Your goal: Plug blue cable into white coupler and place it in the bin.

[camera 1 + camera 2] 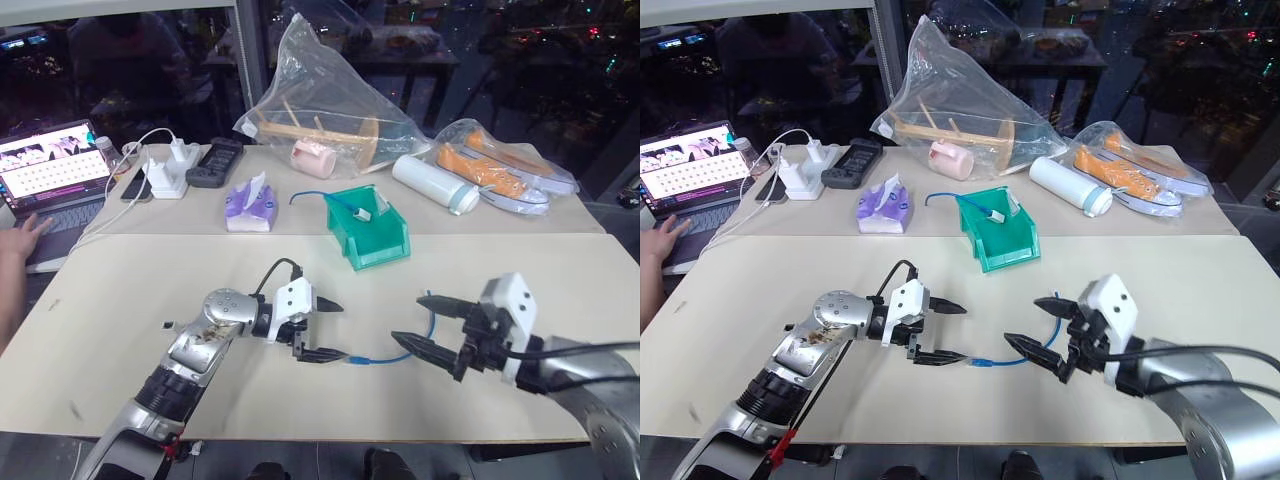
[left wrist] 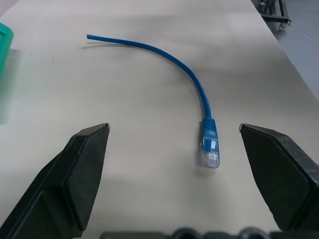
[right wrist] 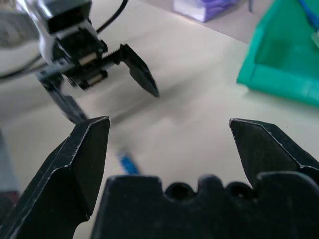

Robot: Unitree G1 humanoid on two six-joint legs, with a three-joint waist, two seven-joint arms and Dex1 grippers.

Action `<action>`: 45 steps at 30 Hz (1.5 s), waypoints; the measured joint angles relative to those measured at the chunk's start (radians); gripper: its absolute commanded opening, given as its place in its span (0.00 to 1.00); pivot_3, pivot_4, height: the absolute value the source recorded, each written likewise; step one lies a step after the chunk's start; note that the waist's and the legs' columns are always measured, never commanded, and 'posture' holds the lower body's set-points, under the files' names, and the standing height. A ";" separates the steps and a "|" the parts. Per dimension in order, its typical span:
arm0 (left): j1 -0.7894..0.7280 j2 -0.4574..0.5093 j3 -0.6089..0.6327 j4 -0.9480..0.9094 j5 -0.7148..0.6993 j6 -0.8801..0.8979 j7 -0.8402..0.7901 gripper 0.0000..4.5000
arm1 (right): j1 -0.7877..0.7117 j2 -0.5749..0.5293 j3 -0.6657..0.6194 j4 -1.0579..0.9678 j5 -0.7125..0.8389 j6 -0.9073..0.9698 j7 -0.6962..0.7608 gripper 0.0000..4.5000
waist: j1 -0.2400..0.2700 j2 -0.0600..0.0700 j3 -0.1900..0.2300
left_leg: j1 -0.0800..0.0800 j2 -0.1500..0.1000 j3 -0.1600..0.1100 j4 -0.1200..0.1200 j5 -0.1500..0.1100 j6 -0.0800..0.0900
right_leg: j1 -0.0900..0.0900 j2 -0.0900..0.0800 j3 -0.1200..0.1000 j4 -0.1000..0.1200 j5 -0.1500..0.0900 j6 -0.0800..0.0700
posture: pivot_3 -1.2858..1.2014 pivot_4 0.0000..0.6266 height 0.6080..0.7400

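Blue cable point(image 2: 197, 82) lies loose on the table point(image 1: 150, 300) between both grippers, its plug just beside the left gripper point(image 1: 322, 331), likely so either can reach it. Both left and right gripper point(image 1: 430, 330) gape wide, empty. A white coupler point(image 1: 365, 213) with another blue cord sits in the bin point(image 1: 372, 247) behind; open tabletop surrounds the cable.

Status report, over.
Both claws open, left, right. Blue cable loose on table between them. Bin beyond, path clear.

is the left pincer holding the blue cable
No, the left pincer stands open, and the blue cable lies loose on the table between its fingers.
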 measured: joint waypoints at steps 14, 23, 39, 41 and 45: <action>-0.015 -0.015 -0.062 0.172 0.099 -0.122 -0.039 1.00 | 0.125 -0.006 -0.091 -0.148 0.230 0.040 -0.294 0.99 | -0.002 0.000 0.000 | 0.001 0.000 0.000 0.000 0.000 0.000 | 0.001 0.000 0.000 0.000 0.000 0.000 | 0.52 0.24 1.00; -0.020 -0.047 -0.090 0.202 0.122 -0.191 -0.066 1.00 | 0.128 -0.054 -0.092 -0.146 0.269 0.024 -0.352 0.99 | -0.001 0.000 0.000 | 0.001 0.000 0.000 0.000 0.000 0.000 | 0.001 0.000 0.000 0.000 0.000 0.000 | 0.52 0.24 1.00; -0.040 -0.114 -0.097 0.264 0.134 -0.182 -0.047 0.02 | 0.264 -0.074 -0.102 -0.153 0.317 -0.004 -0.435 1.00 | 0.002 -0.001 -0.001 | 0.004 0.000 0.000 0.000 -0.001 0.001 | 0.013 0.000 0.000 -0.001 -0.001 0.001 | 0.52 0.24 1.00; -0.040 -0.133 -0.086 0.277 0.129 -0.174 -0.037 0.02 | 0.326 -0.022 -0.106 -0.153 0.400 -0.005 -0.502 1.00 | 0.006 -0.001 -0.001 | 0.006 0.000 0.000 0.000 -0.001 0.001 | 0.014 0.000 0.000 -0.002 -0.001 0.001 | 0.52 0.24 1.00; -0.042 -0.192 -0.026 0.278 0.074 -0.106 0.009 0.02 | 0.434 0.106 -0.070 -0.152 0.602 -0.069 -0.657 1.00 | 0.004 -0.001 0.000 | 0.006 0.000 -0.001 0.000 -0.001 0.001 | 0.014 0.000 -0.001 -0.002 -0.001 0.001 | 0.52 0.24 1.00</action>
